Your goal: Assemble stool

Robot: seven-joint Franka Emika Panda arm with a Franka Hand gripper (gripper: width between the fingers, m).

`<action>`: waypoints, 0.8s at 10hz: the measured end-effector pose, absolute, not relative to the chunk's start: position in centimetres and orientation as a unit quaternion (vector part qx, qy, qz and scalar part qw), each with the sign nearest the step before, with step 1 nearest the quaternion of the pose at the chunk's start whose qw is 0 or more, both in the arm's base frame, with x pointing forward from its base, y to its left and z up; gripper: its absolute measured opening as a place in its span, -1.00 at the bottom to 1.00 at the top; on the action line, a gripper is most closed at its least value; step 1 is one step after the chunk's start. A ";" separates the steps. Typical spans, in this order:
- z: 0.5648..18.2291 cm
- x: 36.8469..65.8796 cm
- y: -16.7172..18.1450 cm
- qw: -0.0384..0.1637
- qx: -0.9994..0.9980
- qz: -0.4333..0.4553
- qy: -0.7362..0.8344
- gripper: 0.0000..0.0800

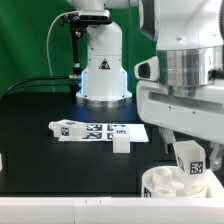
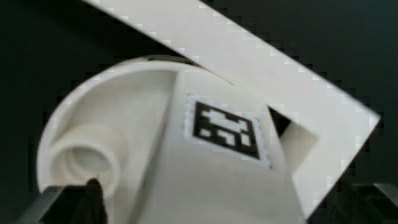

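The round white stool seat (image 1: 158,186) lies at the front, on the exterior view's right. My gripper (image 1: 186,146) is open around a chunky white leg (image 1: 194,161) with a black-and-white tag, standing upright with its lower end at the seat. In the wrist view the leg (image 2: 222,130) fills the picture between my dark fingertips (image 2: 68,205), and the curved seat (image 2: 80,150) shows beside it. A second white leg (image 1: 121,142) stands loose in front of the marker board. Another tagged white part (image 1: 61,127) lies at that board's end on the exterior view's left.
The marker board (image 1: 105,130) lies flat mid-table. The robot base (image 1: 103,70) stands behind it, with cables on the exterior view's left. A white rim (image 1: 60,212) runs along the table's front edge; it crosses the wrist view as a white band (image 2: 267,60).
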State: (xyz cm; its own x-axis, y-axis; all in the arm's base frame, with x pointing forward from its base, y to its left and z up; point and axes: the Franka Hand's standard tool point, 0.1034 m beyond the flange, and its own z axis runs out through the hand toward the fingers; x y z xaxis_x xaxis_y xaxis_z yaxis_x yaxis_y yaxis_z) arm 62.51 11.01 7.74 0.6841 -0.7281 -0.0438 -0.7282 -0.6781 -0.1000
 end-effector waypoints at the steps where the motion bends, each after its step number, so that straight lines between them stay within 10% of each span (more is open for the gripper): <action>1: 8.5 62.4 11.2 0.057 -0.951 -0.004 0.305 0.61; 8: 9.0 62.0 11.5 0.050 -0.996 0.008 -0.069 0.62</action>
State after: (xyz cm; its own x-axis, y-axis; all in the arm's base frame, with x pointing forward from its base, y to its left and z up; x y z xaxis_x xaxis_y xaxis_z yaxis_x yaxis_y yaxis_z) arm 62.04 11.48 8.99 0.9903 0.1386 -0.0089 0.1370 -0.9855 -0.0997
